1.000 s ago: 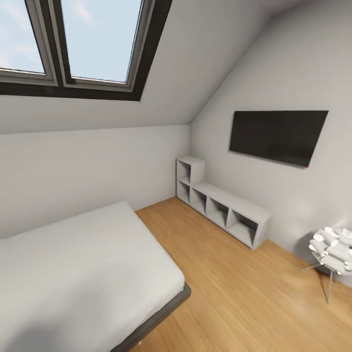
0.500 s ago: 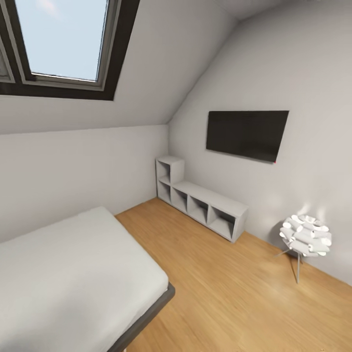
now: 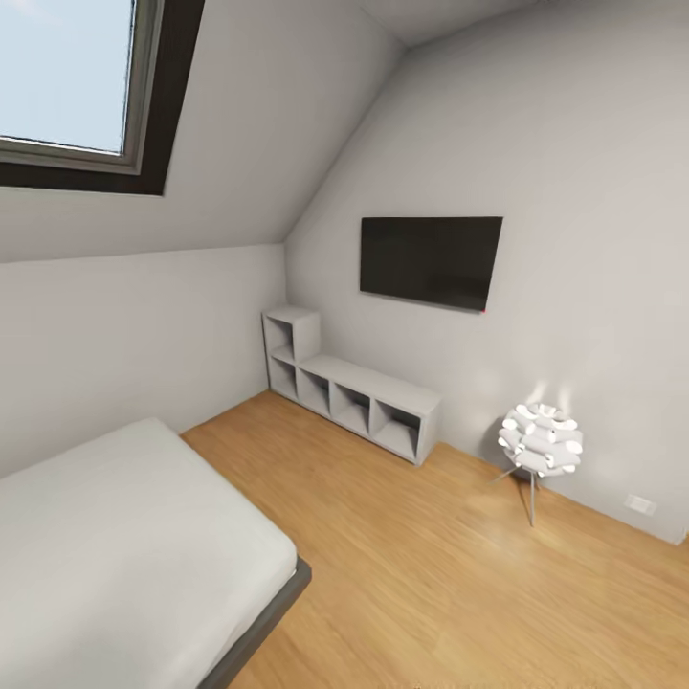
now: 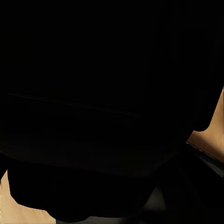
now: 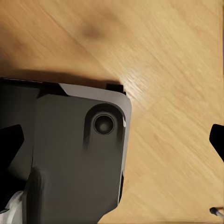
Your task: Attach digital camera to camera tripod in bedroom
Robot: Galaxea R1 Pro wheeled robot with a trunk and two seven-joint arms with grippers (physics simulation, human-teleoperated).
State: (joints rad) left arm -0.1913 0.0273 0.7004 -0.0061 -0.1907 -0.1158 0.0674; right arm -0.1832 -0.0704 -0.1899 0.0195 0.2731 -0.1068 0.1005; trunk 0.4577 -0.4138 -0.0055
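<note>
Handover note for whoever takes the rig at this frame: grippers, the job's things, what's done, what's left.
Grippers: state cannot be told for either; the left wrist view is almost all dark, the right wrist view looks down on wood floor past a grey robot part.
Scene: the head view faces a bedroom corner: bed, low cubby shelf, wall screen, small lamp, skylight.
Job's things: camera and tripod not in sight.
Done: nothing visibly attached.
Left: locate both, then mount the camera.
</note>
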